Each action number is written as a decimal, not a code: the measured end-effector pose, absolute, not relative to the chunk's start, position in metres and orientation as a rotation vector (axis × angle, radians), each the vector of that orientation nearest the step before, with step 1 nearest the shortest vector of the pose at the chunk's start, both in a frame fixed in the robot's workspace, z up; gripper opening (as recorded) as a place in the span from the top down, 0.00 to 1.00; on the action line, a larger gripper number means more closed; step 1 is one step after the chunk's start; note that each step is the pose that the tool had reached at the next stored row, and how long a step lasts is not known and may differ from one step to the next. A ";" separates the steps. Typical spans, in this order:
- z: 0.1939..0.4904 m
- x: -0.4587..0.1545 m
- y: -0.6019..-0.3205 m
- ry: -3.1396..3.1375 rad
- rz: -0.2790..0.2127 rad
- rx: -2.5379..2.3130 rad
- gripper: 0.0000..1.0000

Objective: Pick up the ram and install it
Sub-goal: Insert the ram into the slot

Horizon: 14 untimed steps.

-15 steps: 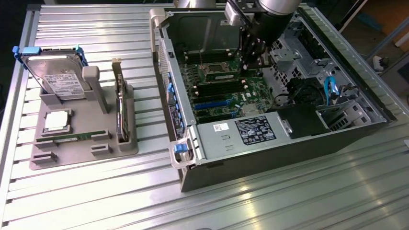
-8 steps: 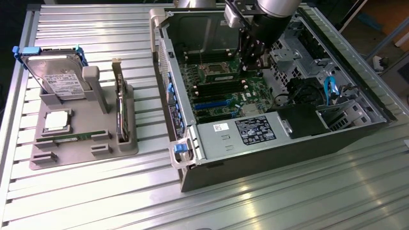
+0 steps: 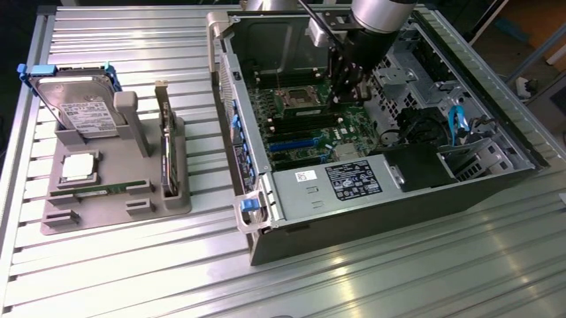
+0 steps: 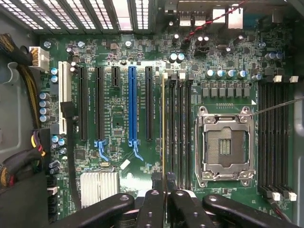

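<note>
Ext view, 9 o'clock: grey fixture tray [image 3: 89, 222] w/ hard drive [image 3: 84, 109] propped at its 11 o'clock corner and bracketed card [image 3: 166, 146] on edge along its 3 o'clock side. My read: parts are parked upright so you can take them from above.

Centre to 3 o'clock: PC case [image 3: 372, 218] lies on its side, panel off. That leaves the motherboard [image 3: 301, 132] facing up, so the arm can come straight down. Gripper [image 3: 345, 99] at 1 o'clock, inside the case, low over the board.

Wrist view: gripper [image 4: 164, 187] fingers [image 4: 151, 206] narrow, pinched on the ram [image 4: 164, 133]. You see it edge-on, a thin yellowish line running out from the fingertips. It sits between the blue slot [image 4: 132, 104] and CPU socket [image 4: 224, 147], parallel to the DIMM slots [image 4: 178, 133], approx over the outermost one. Prob held edge-down and parallel so the contacts meet the slot square. Can't tell if it touches the slot yet, or whether the end latches are open.
</note>
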State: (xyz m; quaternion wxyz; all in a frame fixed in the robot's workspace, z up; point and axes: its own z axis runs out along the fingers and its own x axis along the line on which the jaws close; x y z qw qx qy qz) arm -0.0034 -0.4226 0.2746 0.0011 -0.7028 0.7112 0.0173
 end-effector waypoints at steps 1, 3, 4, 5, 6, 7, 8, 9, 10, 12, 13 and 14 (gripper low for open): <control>0.273 -0.003 -0.423 2.233 0.054 -2.206 0.88; 0.271 -0.003 -0.423 2.233 0.054 -2.206 0.88; 0.270 -0.003 -0.423 2.233 0.054 -2.206 0.88; 0.269 -0.003 -0.423 2.233 0.054 -2.206 0.88; 0.269 -0.003 -0.423 2.233 0.054 -2.207 0.88; 0.269 -0.003 -0.423 2.233 0.054 -2.206 0.88; 0.269 -0.003 -0.423 2.233 0.054 -2.206 0.88; 0.269 -0.003 -0.423 2.233 0.054 -2.206 0.88; 0.269 -0.003 -0.423 2.233 0.054 -2.206 0.88; 0.268 -0.003 -0.422 2.233 0.054 -2.206 0.88; 0.268 -0.003 -0.422 2.233 0.054 -2.206 0.88; 0.267 -0.003 -0.422 2.232 0.054 -2.206 0.88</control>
